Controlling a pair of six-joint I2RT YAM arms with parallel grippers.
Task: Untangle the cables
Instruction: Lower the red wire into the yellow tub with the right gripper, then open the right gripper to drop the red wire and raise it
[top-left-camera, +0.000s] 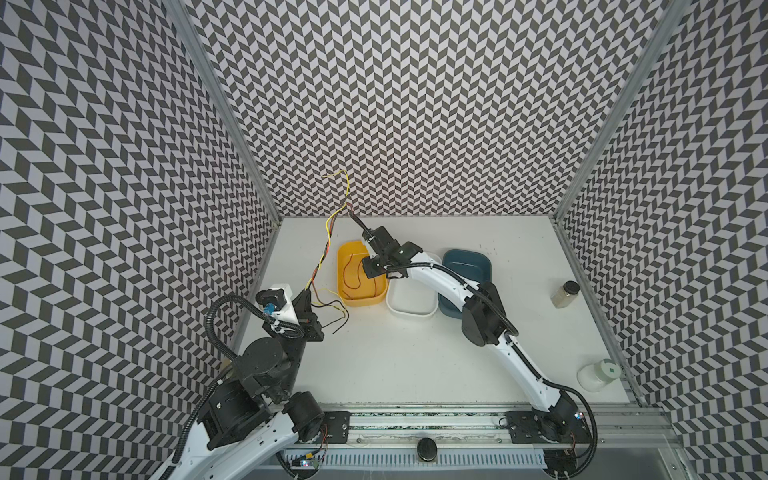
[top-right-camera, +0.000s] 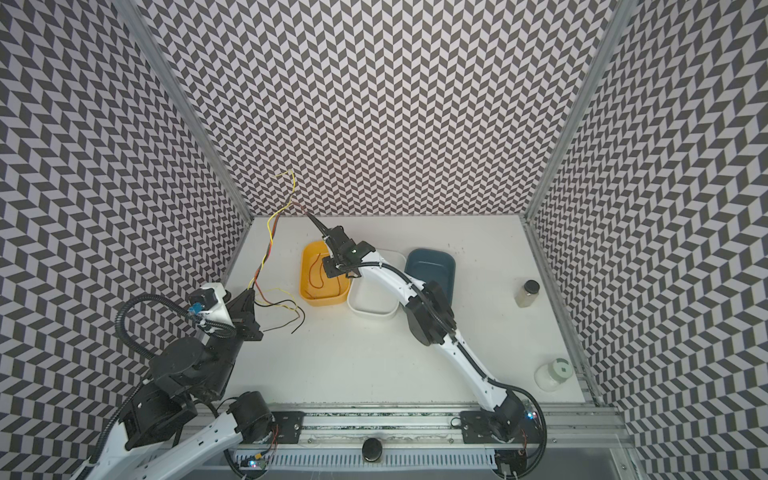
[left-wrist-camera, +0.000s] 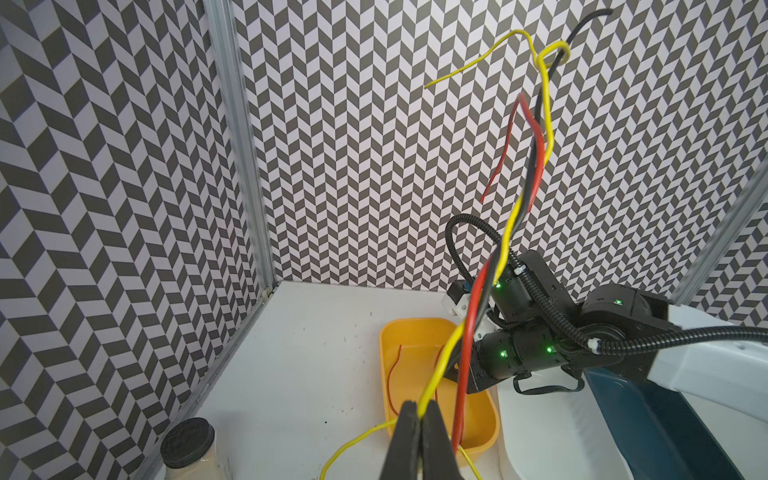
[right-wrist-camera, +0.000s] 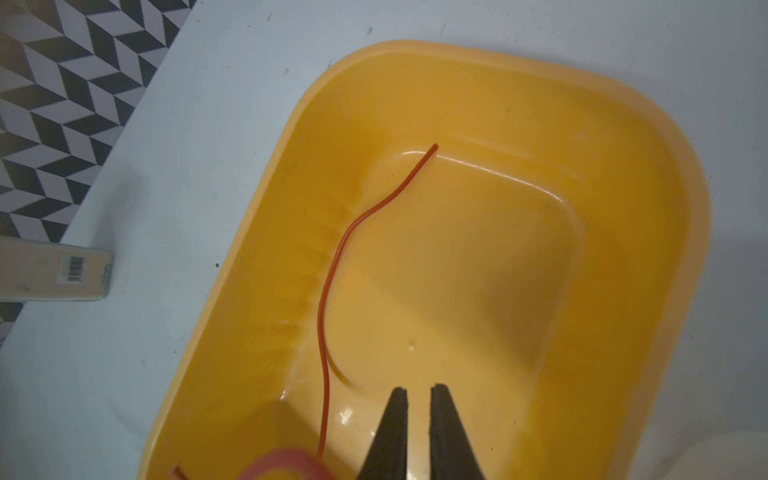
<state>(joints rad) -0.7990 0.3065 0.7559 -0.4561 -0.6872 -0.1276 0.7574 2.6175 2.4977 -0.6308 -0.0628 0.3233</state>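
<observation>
The twisted cables (left-wrist-camera: 506, 243) stood up off the table (top-left-camera: 415, 353), my left tool (left-wrist-camera: 420, 409) clamped shut on them. One loose red cable (right-wrist-camera: 327, 282) lay in the yellow tub (right-wrist-camera: 648, 137); my right tool (right-wrist-camera: 417, 392) hovered above, slightly parted, holding nothing.

cables (left-wrist-camera: 494, 266) twisted, aloft; red cable (right-wrist-camera: 332, 266) in tub (right-wrist-camera: 623, 145)

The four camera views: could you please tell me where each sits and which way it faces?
Top views: high at the front, facing down toward the back wall; left arm and right arm show.
Left wrist: on the left arm, facing the back wall; left fingers pinch the yellow cable.
Right wrist: on the right arm, looking down into the yellow tub; right fingers, parted, show.
Shared: both wrist views show the yellow tub with a red cable inside.
</observation>
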